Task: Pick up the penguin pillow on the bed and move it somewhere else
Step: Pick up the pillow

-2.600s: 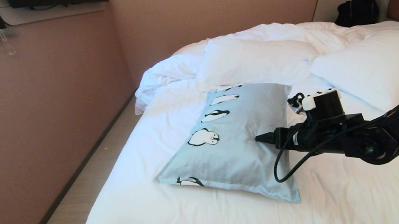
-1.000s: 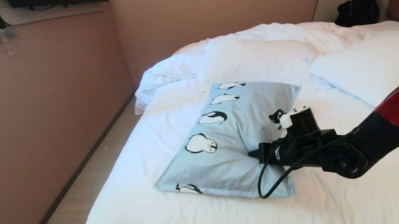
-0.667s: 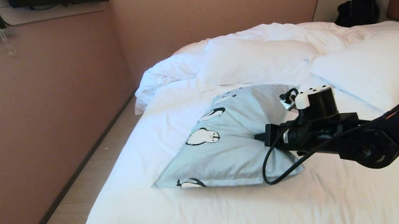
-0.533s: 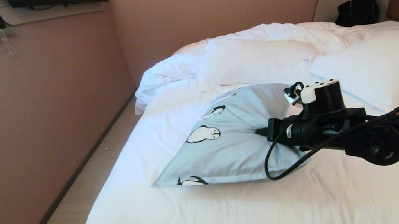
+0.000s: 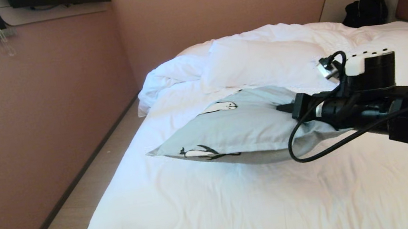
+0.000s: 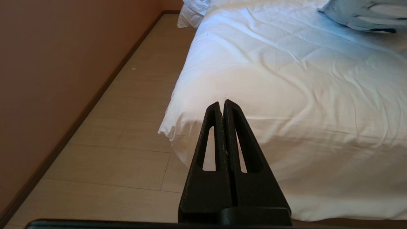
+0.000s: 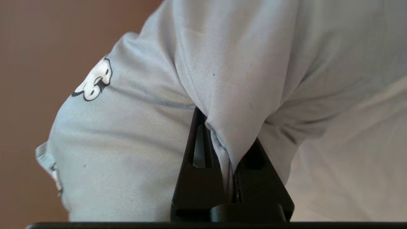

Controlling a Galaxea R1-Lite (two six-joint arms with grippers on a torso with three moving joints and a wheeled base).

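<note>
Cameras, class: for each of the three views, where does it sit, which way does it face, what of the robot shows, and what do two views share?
Head view: high on the robot, looking down across the bed; the right arm and right claw show.
Left wrist view: behind the shut left claw, facing the floor and bed corner.
Right wrist view: behind the right claw, shut on a fold of the penguin pillow.
Shared: all three show the penguin pillow.

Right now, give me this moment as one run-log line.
phase: lift | right claw: shut on penguin pillow, fabric fold pinched | pillow: raised off bed | left claw: shut, parked beside bed corner
</note>
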